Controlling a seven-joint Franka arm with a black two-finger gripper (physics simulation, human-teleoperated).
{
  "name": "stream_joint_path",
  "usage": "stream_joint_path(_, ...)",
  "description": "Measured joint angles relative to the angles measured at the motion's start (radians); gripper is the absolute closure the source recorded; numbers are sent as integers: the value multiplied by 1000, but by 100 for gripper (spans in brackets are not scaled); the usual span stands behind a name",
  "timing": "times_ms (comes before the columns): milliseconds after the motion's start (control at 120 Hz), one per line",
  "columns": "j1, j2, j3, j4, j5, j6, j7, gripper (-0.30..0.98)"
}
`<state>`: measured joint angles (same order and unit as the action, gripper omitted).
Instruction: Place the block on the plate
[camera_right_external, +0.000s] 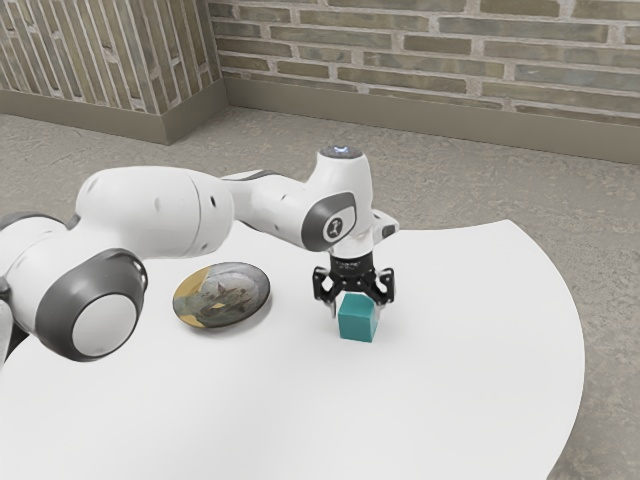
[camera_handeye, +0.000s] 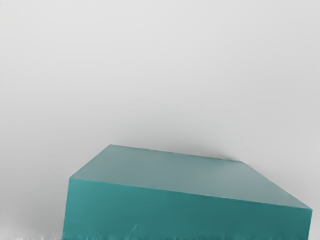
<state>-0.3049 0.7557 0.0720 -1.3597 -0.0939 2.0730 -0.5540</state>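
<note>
Black gripper (camera_right_external: 358, 311), its fingers spread, with the teal block (camera_right_external: 356, 323) between them; the plate (camera_right_external: 222, 296) lies well apart from them; closing may twist the block, which seems askew to them.

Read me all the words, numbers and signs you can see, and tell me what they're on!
Round badge on my arm: too small to read.
Blue mark on the arm's top: too small to read.
Plate: a picture, no words I can read.
Block: none.

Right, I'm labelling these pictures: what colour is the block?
Teal; the block shows best in the exterior view.
</note>
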Motion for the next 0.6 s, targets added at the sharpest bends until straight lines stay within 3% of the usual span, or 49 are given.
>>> stream_joint_path(92, 0, 0, 0, -1, 2, -4, -9, 23)
stream_joint_path(275, 0, -2, 1, 0, 6, -11, -26, 32)
stream_joint_path(450, 1, -16, 5, 22, 15, -45, -39, 34)
stream_joint_path(600, 23, -96, 62, 17, 26, -94, -47, 34)
